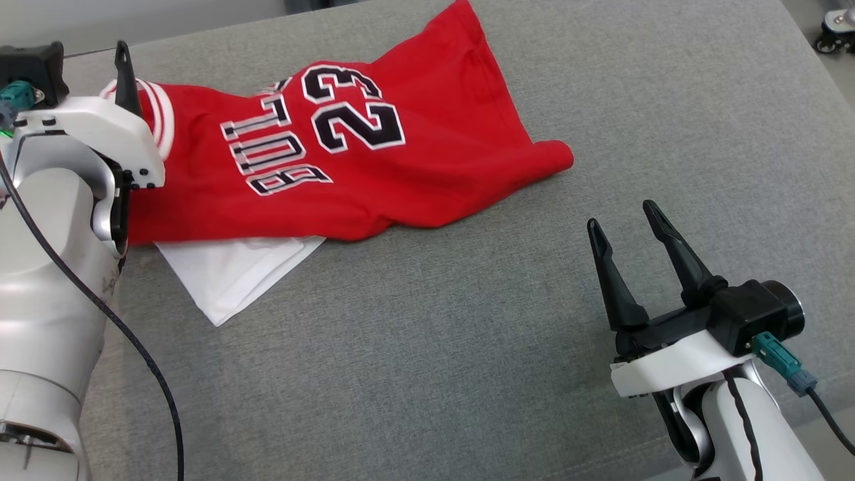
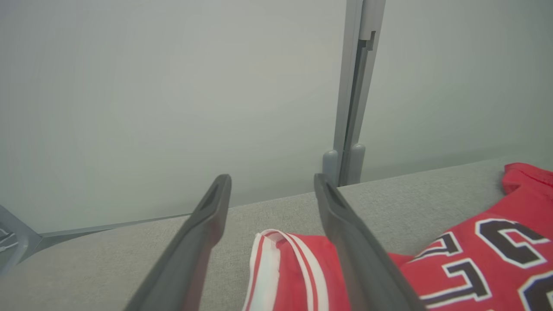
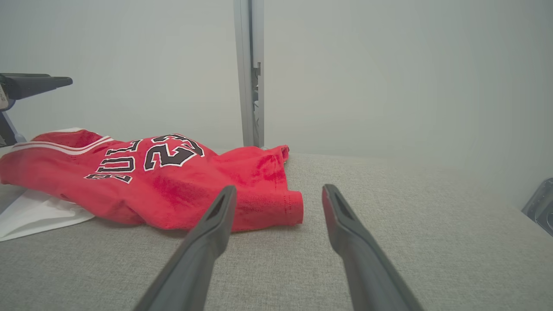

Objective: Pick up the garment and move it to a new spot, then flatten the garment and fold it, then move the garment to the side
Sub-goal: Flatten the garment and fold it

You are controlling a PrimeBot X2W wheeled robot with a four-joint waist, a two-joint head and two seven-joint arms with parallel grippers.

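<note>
Jersey (image 1: pixel 347 167) first: red, with a black-and-white 23 and block lettering, it lies in a loose, rumpled heap on the grey upholstered surface (image 1: pixel 467 374), starting right under my left gripper (image 2: pixel 272 179) and running off toward my right side. My left gripper hangs over the striped trim (image 2: pixel 268 268) with its fingers spread wide. The trim lies below and between them, and nothing looks pinched. A black cable (image 1: pixel 133 347) droops off that arm, close to the cloth. Just right of my left forearm, white fabric (image 1: pixel 234 274) pokes out from under the jersey's near edge; I cannot tell whether it is lining or a separate piece. Further right the red cloth ends in a rolled, bunched hem, and well beyond that sits my right gripper (image 1: pixel 621 214), jaws wide and empty over bare upholstery, the hem ahead of it and a little to its left. As I judge it, whether the jersey has had its move to a new spot I cannot say. It is plainly not flat, with ridges across the chest, and no fold is made, so flattening, folding and the shift aside all remain. The white fabric could drag along with any pull. Past my fingers stand a grey post (image 2: pixel 352 108) and a pale wall (image 2: pixel 129 108), and a castor (image 1: pixel 831 33) sits far to my right, off the surface.
</note>
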